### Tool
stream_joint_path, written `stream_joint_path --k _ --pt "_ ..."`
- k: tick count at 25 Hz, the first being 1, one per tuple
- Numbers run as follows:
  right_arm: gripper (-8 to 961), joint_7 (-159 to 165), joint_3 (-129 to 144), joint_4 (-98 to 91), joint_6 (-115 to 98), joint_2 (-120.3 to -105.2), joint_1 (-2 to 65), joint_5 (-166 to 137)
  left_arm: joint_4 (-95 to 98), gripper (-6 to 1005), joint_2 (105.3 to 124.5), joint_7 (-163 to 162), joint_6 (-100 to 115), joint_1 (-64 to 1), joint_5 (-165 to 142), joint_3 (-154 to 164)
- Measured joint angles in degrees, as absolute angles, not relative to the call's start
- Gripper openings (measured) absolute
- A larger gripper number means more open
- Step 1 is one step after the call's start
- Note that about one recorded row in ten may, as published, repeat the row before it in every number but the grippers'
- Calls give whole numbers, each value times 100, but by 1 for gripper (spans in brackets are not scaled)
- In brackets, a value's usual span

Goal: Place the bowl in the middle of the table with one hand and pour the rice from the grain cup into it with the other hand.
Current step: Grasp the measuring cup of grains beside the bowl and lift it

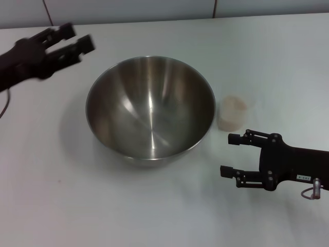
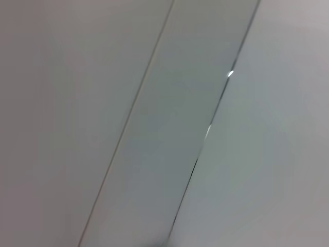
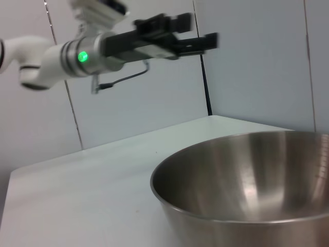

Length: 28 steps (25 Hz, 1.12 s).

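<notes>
The shiny steel bowl (image 1: 150, 109) stands empty in the middle of the white table (image 1: 61, 195). It also shows in the right wrist view (image 3: 247, 180). The grain cup (image 1: 232, 112), holding pale rice (image 1: 233, 104), stands upright just right of the bowl. My left gripper (image 1: 77, 38) is open and empty, raised at the back left, clear of the bowl; it also shows in the right wrist view (image 3: 198, 32). My right gripper (image 1: 230, 154) is open and empty, low at the front right, just in front of the cup and apart from it.
A pale panelled wall (image 2: 154, 123) with dark seams runs along the back of the table, and fills the left wrist view. Bare tabletop lies in front of the bowl and to its left.
</notes>
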<state>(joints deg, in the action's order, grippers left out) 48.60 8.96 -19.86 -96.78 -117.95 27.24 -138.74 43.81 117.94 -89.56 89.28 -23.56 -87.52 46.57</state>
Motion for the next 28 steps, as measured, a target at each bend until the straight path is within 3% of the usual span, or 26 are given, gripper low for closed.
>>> stream_joint_path --k 8,10,17,28 --pt "809 4860 896 -1986 -9676 -11797 2725 -13862 3527 842 11761 -7262 10009 -1632 -8283 4195" --pt "809 4860 896 -1986 -9676 -11803 2724 -13861 2917 842 11651 -6481 10315 -1431 -8283 4096" --pt "810 4861 896 -1986 -9676 -11810 2721 -13858 2142 842 11517 -5609 10564 -1241 -8320 4163" --pt "810 4861 896 -1986 -9676 -11813 2706 -13798 1937 842 11501 -5131 10630 -1042 -8450 4242"
